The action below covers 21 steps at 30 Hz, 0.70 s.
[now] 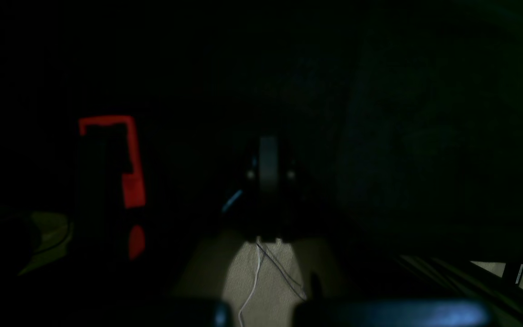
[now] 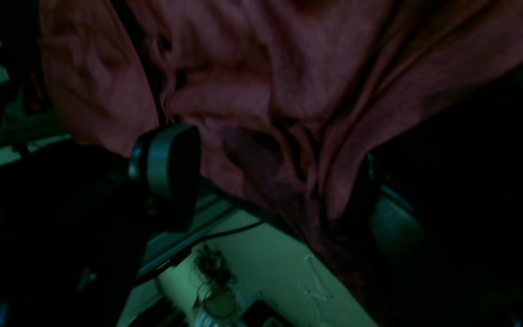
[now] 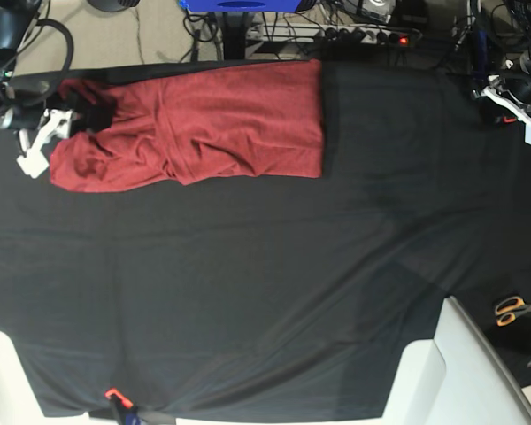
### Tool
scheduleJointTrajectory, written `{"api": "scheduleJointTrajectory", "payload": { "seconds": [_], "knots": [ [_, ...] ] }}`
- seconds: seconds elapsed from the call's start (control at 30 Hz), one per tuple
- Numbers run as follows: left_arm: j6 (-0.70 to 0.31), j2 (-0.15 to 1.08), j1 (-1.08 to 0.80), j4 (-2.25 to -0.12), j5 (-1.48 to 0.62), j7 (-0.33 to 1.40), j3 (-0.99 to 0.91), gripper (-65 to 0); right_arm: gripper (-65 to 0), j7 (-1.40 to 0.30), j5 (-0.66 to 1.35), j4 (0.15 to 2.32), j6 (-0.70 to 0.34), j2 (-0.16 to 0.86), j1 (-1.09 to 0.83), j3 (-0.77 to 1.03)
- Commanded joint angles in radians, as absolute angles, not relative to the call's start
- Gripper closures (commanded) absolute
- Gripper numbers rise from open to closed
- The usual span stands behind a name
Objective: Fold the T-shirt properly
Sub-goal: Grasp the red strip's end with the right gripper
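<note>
The brick-red T-shirt [image 3: 212,124] lies on the black tablecloth [image 3: 248,283] at the back left, its body spread flat and its left end bunched. My right gripper [image 3: 90,113] sits over that bunched end. In the right wrist view the right gripper [image 2: 270,181] stands open, with wrinkled T-shirt [image 2: 261,81] fabric between and beyond its wide-apart fingers [image 2: 170,163]. My left gripper [image 3: 506,97] hangs at the back right edge, far from the shirt. The left wrist view is very dark, and the left gripper [image 1: 268,168] there looks shut with nothing in it.
Orange-handled scissors [image 3: 513,310] lie at the right edge. White table panels [image 3: 465,372] show at the front right. A power strip [image 3: 372,35] and cables run behind the table. A small orange clip [image 3: 113,394] sits on the front edge.
</note>
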<state>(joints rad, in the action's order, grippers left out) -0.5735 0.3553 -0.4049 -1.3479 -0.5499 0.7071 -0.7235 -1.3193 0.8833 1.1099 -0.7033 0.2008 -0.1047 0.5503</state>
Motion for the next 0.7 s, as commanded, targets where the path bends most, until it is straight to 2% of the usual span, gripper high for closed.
{"api": "scheduleJointTrajectory", "payload": {
  "seconds": [0.0, 0.6, 0.67],
  "knots": [
    [-0.575, 0.377, -0.41, -1.36, -0.562, 0.691, -0.731, 0.0, -42.6, -1.365, 0.874, 1.129, -0.698, 0.205, -0.113, 0.55],
    [-0.575, 0.377, -0.407, -1.333, -0.562, 0.691, -0.731, 0.0, -42.5, -1.331, 0.835, 1.053, -0.698, 0.203, -0.042, 0.547],
    [-0.575, 0.377, -0.407, -1.333, -0.562, 0.691, -0.731, 0.0, -41.0, -1.333, 0.835, 1.053, -0.698, 0.203, -0.042, 0.547]
  ]
}}
